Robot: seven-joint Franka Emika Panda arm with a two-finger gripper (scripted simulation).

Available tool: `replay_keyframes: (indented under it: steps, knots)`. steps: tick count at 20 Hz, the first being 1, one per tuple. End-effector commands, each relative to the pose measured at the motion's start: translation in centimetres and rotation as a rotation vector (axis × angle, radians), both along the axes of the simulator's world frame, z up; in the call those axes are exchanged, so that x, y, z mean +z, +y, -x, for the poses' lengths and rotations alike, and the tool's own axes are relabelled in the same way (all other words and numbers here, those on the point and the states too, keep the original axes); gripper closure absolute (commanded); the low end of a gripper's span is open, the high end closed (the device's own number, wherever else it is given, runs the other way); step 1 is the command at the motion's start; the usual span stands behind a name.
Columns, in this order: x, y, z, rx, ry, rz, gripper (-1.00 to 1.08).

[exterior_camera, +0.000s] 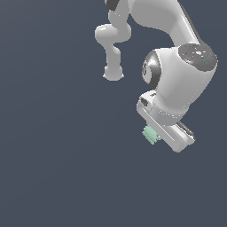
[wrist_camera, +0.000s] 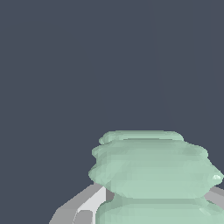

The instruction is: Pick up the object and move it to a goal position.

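The object point(exterior_camera: 150, 134) is a tiny pale mint-green ridged piece at the end of the white hand, in the exterior view's lower right. In the wrist view the object point(wrist_camera: 153, 168) fills the lower part of the picture, its stacked ridges facing the camera. My gripper point(exterior_camera: 153, 135) is shut on it, and the grey fingers point(wrist_camera: 83, 203) show on either side of the piece. In the exterior view the fingers are hidden behind the hand's body and the object. No marker for the goal position shows in either view.
The white arm point(exterior_camera: 177, 75) bends down from the top of the exterior view, with its elbow link point(exterior_camera: 113, 42) further back. Behind everything is a plain dark blue-grey ground point(exterior_camera: 53, 155).
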State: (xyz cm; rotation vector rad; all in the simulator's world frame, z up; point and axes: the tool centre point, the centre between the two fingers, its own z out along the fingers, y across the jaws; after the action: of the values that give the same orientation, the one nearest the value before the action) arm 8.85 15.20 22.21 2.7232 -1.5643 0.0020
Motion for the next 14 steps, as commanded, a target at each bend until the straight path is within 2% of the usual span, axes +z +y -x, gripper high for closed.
replay_keyframes:
  steps: [1,14]
  knots:
    - [0.9,1.2,-0.6,-0.001,0.001,0.000,1.08]
    - [4.3,5.9,-3.2,0.000,0.001,-0.001,1.08]
